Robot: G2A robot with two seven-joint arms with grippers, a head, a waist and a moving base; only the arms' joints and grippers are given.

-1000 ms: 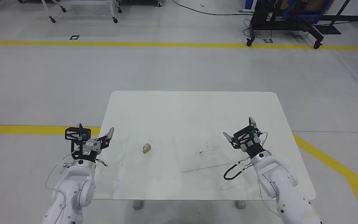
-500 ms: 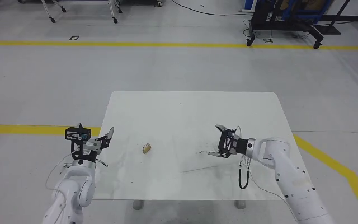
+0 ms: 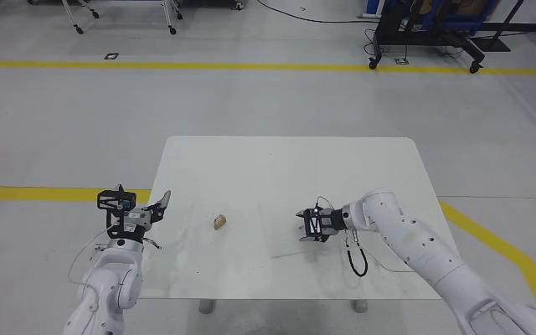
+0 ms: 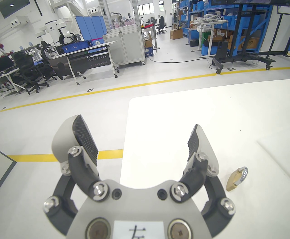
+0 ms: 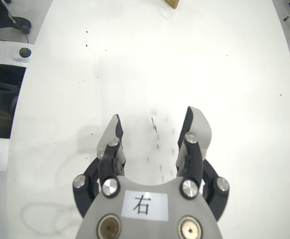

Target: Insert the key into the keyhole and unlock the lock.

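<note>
A small brass padlock (image 3: 219, 222) with a silver shackle lies on the white table (image 3: 285, 167), left of centre; it also shows as the padlock (image 4: 236, 178) and as a brass corner (image 5: 172, 3). A thin silver key (image 5: 154, 124) lies flat on the table between the fingers of my right gripper (image 5: 152, 123), which is open and low over it. In the top view the right gripper (image 3: 311, 224) hovers right of the padlock. My left gripper (image 4: 140, 138) is open and empty, held at the table's left edge, also seen as the left gripper (image 3: 142, 209).
Small dark specks and scuff marks dot the table around the key. A black cable loop (image 3: 357, 260) hangs from the right arm over the table's front. Yellow floor lines (image 3: 251, 65) run beyond the table.
The right arm has swung leftward across the table, from the right side to just right of centre, and now hangs over the key. The left arm and the padlock have not moved.
</note>
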